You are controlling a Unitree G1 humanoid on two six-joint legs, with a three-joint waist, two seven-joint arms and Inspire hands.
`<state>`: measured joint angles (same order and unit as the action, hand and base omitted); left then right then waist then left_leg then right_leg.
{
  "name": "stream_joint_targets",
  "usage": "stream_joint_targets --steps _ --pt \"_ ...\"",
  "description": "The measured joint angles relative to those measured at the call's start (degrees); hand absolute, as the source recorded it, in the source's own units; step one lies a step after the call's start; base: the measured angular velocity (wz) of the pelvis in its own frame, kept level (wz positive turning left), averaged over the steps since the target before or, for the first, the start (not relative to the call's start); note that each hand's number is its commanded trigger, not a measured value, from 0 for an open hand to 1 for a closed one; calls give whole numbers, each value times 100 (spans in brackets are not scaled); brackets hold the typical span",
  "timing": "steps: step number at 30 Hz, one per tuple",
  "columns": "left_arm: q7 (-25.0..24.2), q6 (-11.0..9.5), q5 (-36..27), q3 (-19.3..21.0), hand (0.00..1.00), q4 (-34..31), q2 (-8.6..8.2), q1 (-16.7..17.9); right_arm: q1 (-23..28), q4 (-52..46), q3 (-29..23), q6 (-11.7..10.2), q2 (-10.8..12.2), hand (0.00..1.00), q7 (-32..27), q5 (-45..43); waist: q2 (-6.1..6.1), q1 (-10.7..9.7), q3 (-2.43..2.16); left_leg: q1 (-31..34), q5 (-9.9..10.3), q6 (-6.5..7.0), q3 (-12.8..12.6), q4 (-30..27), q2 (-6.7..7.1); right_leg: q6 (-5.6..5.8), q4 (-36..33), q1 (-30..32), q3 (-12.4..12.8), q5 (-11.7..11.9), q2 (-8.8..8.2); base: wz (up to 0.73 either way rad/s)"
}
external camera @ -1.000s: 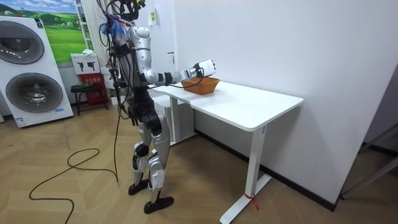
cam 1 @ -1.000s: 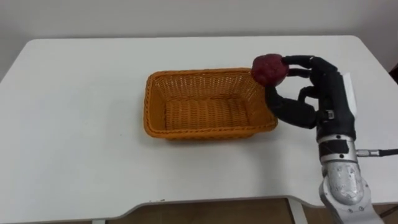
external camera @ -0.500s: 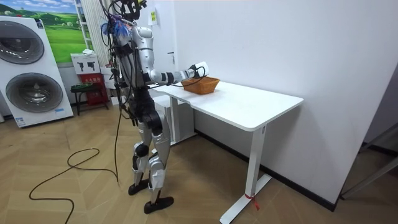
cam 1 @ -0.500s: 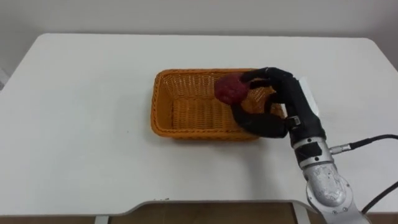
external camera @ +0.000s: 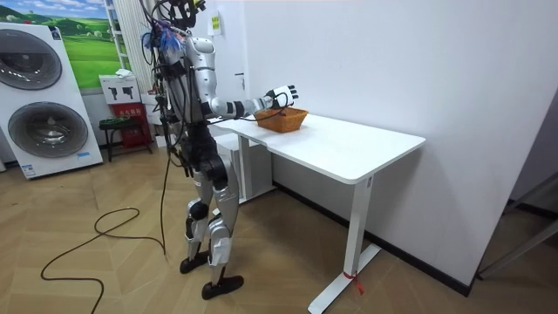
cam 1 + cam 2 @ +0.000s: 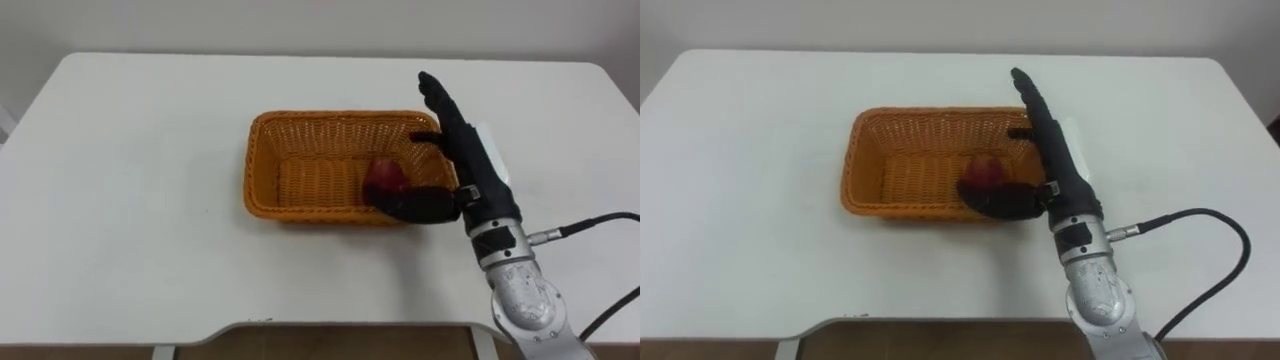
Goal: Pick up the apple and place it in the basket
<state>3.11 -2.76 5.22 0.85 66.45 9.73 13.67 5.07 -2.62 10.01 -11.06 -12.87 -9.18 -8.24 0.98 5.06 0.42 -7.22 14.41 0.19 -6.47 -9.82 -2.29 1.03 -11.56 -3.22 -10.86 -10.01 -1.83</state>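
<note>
A dark red apple lies inside the orange wicker basket, near its front right corner. My right hand hangs over the basket's right end with its fingers straight and open; the thumb reaches low in front of the apple. Nothing is held. In the room view the right hand is stretched out above the basket toward the table's far end.
The basket stands in the middle of a white table. A cable trails from my right forearm at the lower right. Washing machines stand at the room view's left.
The right hand carried the apple from beyond the basket's right rim over the basket, then opened; the apple dropped to the basket floor. The eye views shifted after the earliest frame.
</note>
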Motion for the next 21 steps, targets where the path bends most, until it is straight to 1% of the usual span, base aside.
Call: stream_joint_targets --steps 4,7,8,10,12,13,15,16,18,19,21 --pt "16 0 -2 8 0 -5 11 19 -8 0 -261 -2 2 0 -116 191 19 -28 0 -5 0 0 33 -3 0 0 3 -15 -14 0 -2 3" --pt "17 0 -5 24 0 4 16 33 -29 -9 -589 -3 -1 0 -355 457 44 -57 -6 -36 0 0 38 -10 -1 0 8 -62 -39 0 -4 2" --pt "19 0 -4 53 0 6 17 34 -84 -10 -760 -3 -6 0 -487 500 61 -79 2 -28 0 0 38 -23 0 0 8 -62 -44 0 -6 0" --pt "23 0 -2 127 0 13 27 57 -159 -13 -983 -7 -16 0 -729 542 93 -139 -2 -27 0 0 21 -37 -1 0 7 -66 -42 0 -7 0" --pt "31 -16 -1 257 0 22 13 129 -171 -130 -1396 -39 -21 0 -1065 537 119 -188 -17 -31 0 0 12 -38 0 0 5 -68 -22 0 -5 0" --pt "33 -17 -1 286 0 23 14 152 -175 -137 -1506 -78 -29 0 -1191 536 125 -191 -22 -37 0 0 11 -38 0 0 3 -72 -18 0 -4 0" --pt "62 -21 -2 404 0 71 19 215 -176 -151 -1960 -233 -72 0 -1723 598 148 -228 -40 -51 0 0 3 -42 -1 0 4 -85 -21 0 -4 0" --pt "75 -21 -3 418 0 77 19 244 -176 -151 -2064 -261 -83 0 -1859 623 147 -249 -41 -56 0 0 3 -46 0 0 4 -93 -21 0 -4 0" --pt "114 -18 -4 514 0 97 16 362 -176 -152 -2442 -339 -113 0 -2361 654 150 -376 -53 -50 0 0 0 -46 2 0 5 -84 -21 0 -5 0" --pt "126 -17 -3 530 0 103 16 379 -176 -152 -2556 -344 -114 0 -2481 700 149 -405 -52 -42 0 0 4 -46 3 0 5 -78 -23 0 -5 0" --pt "150 -17 -6 660 0 100 18 458 -176 -152 -2962 -344 -114 0 -2957 923 149 -520 -57 -50 0 0 5 -48 3 0 -10 -73 -20 0 -6 0"
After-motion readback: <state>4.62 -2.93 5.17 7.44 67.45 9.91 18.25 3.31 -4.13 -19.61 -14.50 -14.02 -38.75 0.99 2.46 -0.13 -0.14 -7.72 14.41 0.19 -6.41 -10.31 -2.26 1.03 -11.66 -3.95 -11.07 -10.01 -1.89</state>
